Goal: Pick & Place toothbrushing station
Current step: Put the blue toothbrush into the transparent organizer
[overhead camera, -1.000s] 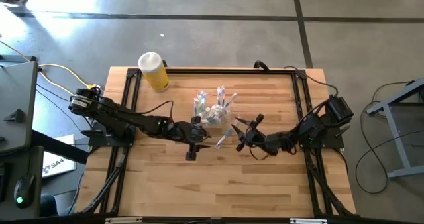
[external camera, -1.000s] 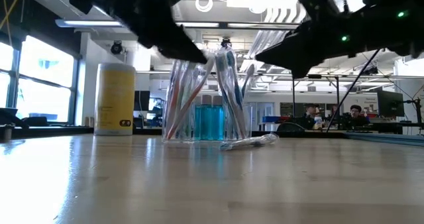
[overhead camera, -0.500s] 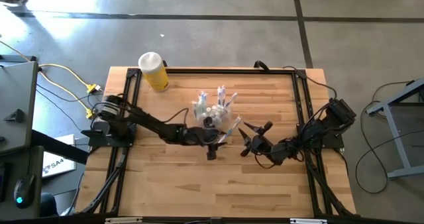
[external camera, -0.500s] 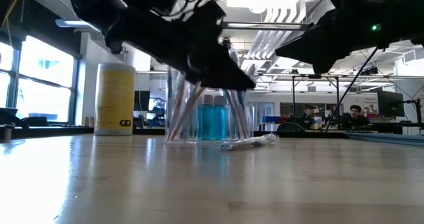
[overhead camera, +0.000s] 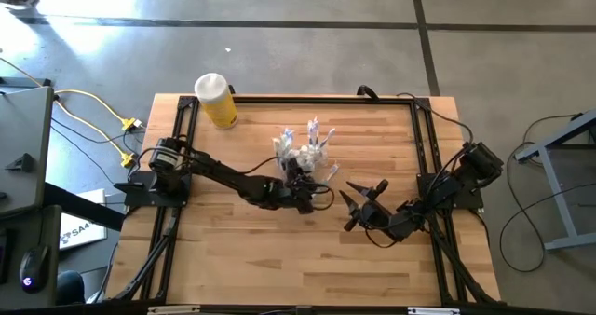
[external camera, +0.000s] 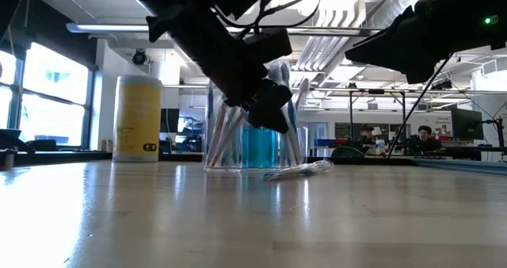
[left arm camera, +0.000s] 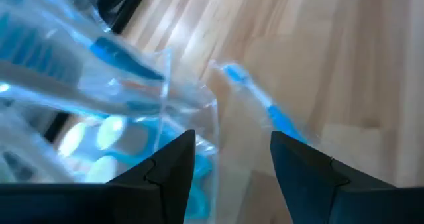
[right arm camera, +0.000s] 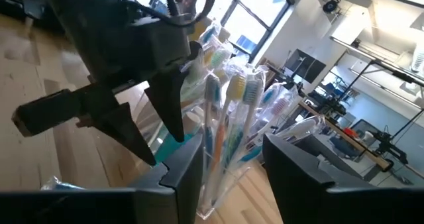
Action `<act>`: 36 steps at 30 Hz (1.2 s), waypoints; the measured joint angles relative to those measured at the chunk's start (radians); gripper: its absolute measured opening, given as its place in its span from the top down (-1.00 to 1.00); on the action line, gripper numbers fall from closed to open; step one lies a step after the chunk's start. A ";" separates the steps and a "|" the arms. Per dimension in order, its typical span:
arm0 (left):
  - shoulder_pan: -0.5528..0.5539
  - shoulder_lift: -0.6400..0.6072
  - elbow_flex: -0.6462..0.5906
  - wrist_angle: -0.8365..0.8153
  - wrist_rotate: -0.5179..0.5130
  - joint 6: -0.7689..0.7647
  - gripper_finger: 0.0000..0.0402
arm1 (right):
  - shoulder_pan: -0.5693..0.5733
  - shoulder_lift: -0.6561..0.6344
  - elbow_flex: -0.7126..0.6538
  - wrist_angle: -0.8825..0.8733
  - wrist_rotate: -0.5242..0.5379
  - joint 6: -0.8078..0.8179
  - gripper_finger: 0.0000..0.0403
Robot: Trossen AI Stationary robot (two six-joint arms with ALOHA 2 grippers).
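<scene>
Wood table [overhead camera: 279, 250] w/ holder cup [overhead camera: 300, 157], loose toothbrush [external camera: 297, 170], yellow cylinder [overhead camera: 216, 101] on it.

Left end effector [overhead camera: 304, 189] reaching to table centre, fingers apart, right end effector [overhead camera: 358, 206] raised, parted

Two dark fingers [left arm camera: 169, 168] spread apart; clear plastic holder cup [left arm camera: 142, 95] just beyond them; blue-handled wrapped toothbrush [left arm camera: 258, 101] lying past them on wooden desk [left arm camera: 344, 65].

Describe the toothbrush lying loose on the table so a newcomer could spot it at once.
Start at the clear holder cup full of upright brushes, mid-table. Just beside its base, toward the right arm, one wrapped toothbrush lies flat on the wood. It is the only brush lying down outside the cup.
</scene>
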 joint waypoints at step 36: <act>-0.024 0.114 0.020 0.074 0.254 -0.263 0.05 | 0.061 0.000 0.000 0.000 0.021 0.006 0.26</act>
